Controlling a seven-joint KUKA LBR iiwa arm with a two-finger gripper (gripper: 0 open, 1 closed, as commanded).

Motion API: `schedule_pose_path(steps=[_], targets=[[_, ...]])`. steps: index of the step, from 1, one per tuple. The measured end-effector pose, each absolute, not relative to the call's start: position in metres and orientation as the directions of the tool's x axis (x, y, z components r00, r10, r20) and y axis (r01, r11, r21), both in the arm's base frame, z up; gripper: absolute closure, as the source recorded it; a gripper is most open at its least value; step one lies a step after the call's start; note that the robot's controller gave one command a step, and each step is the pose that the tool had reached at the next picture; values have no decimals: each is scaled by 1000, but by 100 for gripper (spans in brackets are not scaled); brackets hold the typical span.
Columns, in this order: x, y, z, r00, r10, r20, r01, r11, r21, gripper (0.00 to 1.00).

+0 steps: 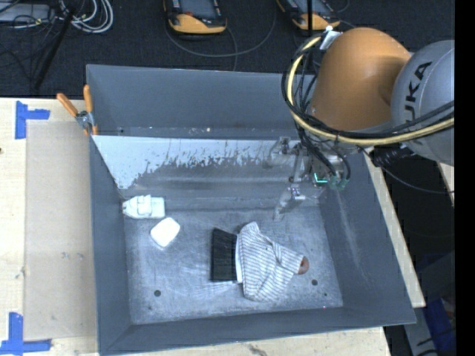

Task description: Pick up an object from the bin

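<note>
Looks like the approach step to me: nothing's picked yet, and everything in the bin [110,258] is lying on its floor. Going across, way off to the left of the jaws and a bit lower in the view there's a little white bottle [143,208] on its side. Just beside it, a touch closer to the jaws, is a white block [165,232] like a bar of soap. Then, below and left of the jaws, there's a black brush [223,255] lying flat. Touching its right edge is a crumpled striped cloth [260,269], the nearest thing to the jaws, just below them in the view. A small brown thing [303,264] pokes out of the cloth's right end, almost straight under the jaws, no idea what it is. The jaws hang off the arm [427,95] under the orange cover [356,73], over bare floor near the back wall, with nothing in them that I can see. How far open they are I honestly can't tell from this angle, same for whether the tip touches the floor. My guess is the cloth is the pick since it's closest, so the next move needs a shift toward the front of the bin and a drop onto a bunched-up fold.
</note>
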State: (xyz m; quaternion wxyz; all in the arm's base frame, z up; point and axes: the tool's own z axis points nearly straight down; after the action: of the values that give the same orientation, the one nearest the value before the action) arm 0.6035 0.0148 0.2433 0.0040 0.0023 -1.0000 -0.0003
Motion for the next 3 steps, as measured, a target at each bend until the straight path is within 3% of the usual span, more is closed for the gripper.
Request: schedule_pose_path(steps=[1,2,3], targets=[[605,15,248,-1000,-4,0,-4,1000,1,0],[594,16,206,-1000,-22,-7,-22,1000,0,0],[596,23,152,-984,-180,-2,-180,984,0,0]])
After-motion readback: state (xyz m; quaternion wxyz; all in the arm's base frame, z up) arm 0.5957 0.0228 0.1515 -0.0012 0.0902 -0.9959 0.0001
